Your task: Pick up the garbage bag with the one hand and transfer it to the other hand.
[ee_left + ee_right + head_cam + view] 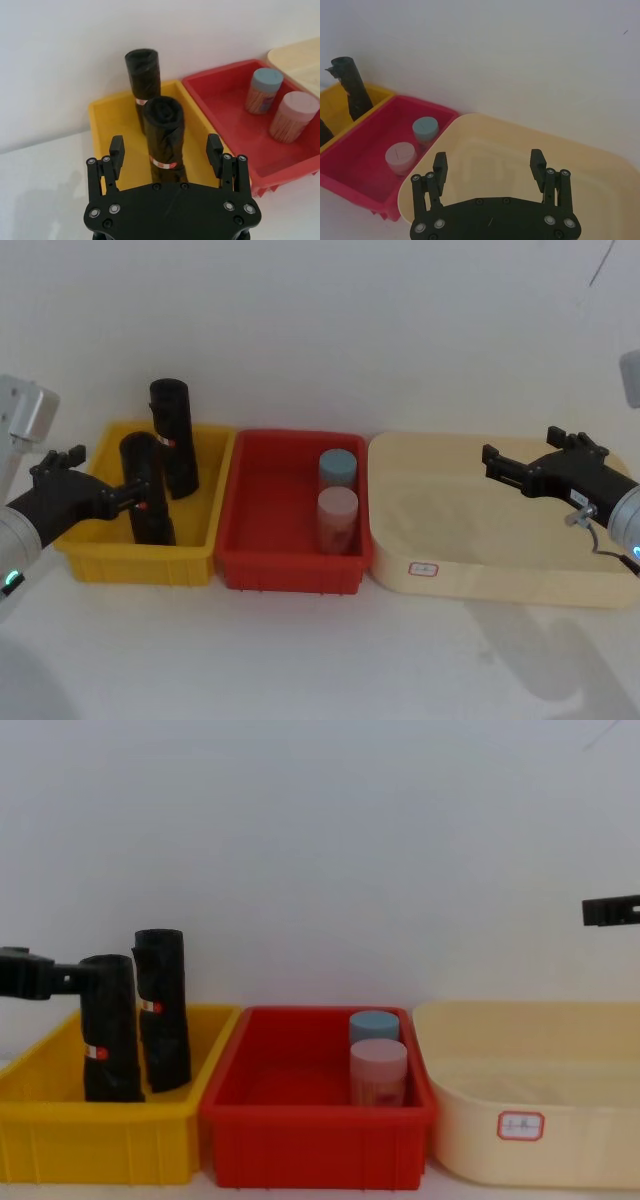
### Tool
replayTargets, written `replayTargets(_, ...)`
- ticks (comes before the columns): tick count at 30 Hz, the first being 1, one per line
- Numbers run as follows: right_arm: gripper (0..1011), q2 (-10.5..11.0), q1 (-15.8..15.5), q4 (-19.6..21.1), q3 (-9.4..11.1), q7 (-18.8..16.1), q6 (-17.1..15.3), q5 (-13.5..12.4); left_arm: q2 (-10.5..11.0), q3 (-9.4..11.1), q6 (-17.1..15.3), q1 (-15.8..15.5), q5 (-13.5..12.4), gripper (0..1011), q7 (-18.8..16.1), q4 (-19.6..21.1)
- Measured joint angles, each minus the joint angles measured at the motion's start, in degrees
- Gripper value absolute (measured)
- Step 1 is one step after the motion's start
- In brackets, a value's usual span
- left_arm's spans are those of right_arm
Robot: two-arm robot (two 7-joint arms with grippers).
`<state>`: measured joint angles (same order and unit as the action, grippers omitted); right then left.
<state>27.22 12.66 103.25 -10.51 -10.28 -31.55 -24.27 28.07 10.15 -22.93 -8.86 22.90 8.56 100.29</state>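
2 rolls were stood upright in the yellow bin (130, 565): the garbage bag (145, 465) nearer and a second roll (172, 435) behind it. The garbage bag was flanked by the spread, released left end effector (166, 145), while the right end effector (488, 159) was held released above the cream tray (500, 585).

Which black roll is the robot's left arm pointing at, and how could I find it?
Find the yellow plastic bin at the left end of the row of three, far from the right end effector over the cream plastic tub. Two tightly rolled black plastic garbage bags stand upright in it. Pick the front roll, facing the open left end effector; its twin stands behind it.
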Motion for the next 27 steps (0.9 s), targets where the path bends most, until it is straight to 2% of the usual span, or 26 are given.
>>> replayTargets(17, 1010, -1.30, 1.92, -1.72, -1.05, -0.76, -1.22, 0.66, 0.31, -0.28, -0.88, -3.56, 0.48, 1000, 3.93, -6.70)
replayTargets(23, 1010, -1.85, 2.21, -1.97, -1.11, -0.66, -1.11, 1.13, 0.31, 0.68, 0.51, -5.50, 0.72, 1000, 6.73, -9.48)
replayTargets(27, 1010, -2.37, 2.23, -2.05, -1.04, -0.29, -0.79, 1.49, 0.05, 2.09, 2.27, -7.45, 0.78, 1000, 9.44, -12.05)
